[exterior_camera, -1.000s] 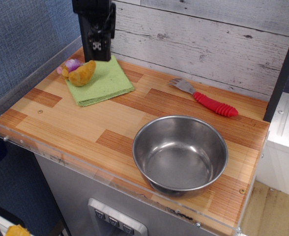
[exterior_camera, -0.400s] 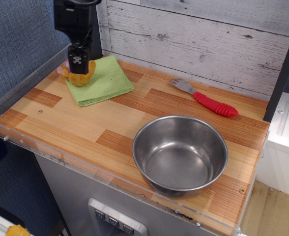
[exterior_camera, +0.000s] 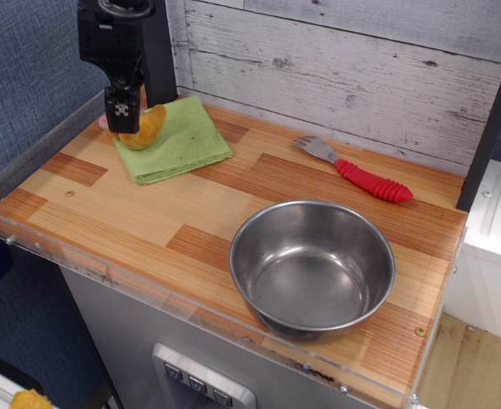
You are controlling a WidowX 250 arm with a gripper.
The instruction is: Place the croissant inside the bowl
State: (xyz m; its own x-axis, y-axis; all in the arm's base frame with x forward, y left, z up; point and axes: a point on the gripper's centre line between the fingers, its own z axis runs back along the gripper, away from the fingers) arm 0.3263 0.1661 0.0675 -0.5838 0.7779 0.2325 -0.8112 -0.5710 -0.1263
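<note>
The croissant [exterior_camera: 146, 128], small and golden-brown, lies on the left end of a green folded cloth [exterior_camera: 185, 141] at the back left of the counter. My black gripper [exterior_camera: 121, 118] hangs straight down over the croissant's left end and covers it. Only the croissant's right half shows beside the fingers, and a pinkish object beside it is almost fully hidden. I cannot see from this view whether the jaws are open or closed on it. The shiny steel bowl [exterior_camera: 259, 234] stands empty at the front right, far from the gripper.
A fork with a red handle [exterior_camera: 371, 181] lies at the back right. A clear plastic rim [exterior_camera: 37, 128] edges the wooden counter [exterior_camera: 140, 209] on the left and front. A white plank wall [exterior_camera: 344, 68] stands close behind.
The gripper has moved left and down from behind the cloth to over the croissant's left end. The croissant, cloth, fork and bowl have stayed in place.
</note>
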